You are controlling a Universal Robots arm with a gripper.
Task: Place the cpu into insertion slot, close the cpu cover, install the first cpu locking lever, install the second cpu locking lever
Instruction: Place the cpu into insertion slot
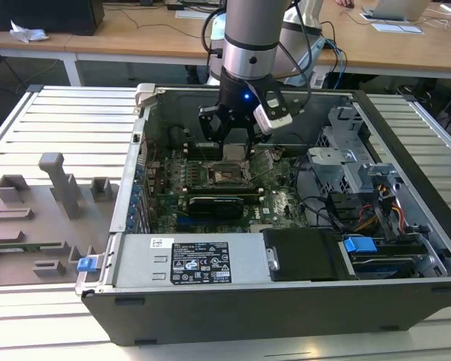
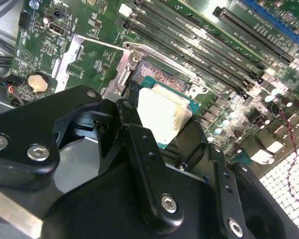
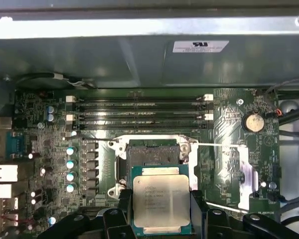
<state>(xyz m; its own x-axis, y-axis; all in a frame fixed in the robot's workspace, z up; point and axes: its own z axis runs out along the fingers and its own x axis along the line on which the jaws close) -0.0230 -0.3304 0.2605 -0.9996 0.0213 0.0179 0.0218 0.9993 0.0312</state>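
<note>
Dull silver-tan on top of the chip [image 3: 161, 199], green along its edge. Deep green across the circuit board [image 3: 229, 107], dotted with pale blue-topped cylinders [image 3: 70, 163]. Black rim and greyish middle on the socket [image 3: 153, 152]. Matte black for the gripper [image 1: 229, 141], silver-grey on the arm [image 1: 252, 26]. Bright blue on a clip [image 1: 359, 244]. Pale grey ribbed stripes over the table [image 1: 60, 113].

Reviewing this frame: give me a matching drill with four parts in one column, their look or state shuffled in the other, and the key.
Column A
1. cpu
2. insertion slot
3. coin cell
4. memory slots

Column B
a. round and silver
b. long, narrow, in parallel rows
c. clamped in the gripper
d. uncovered, no chip in it

Pairs: 1-c; 2-d; 3-a; 4-b
</note>
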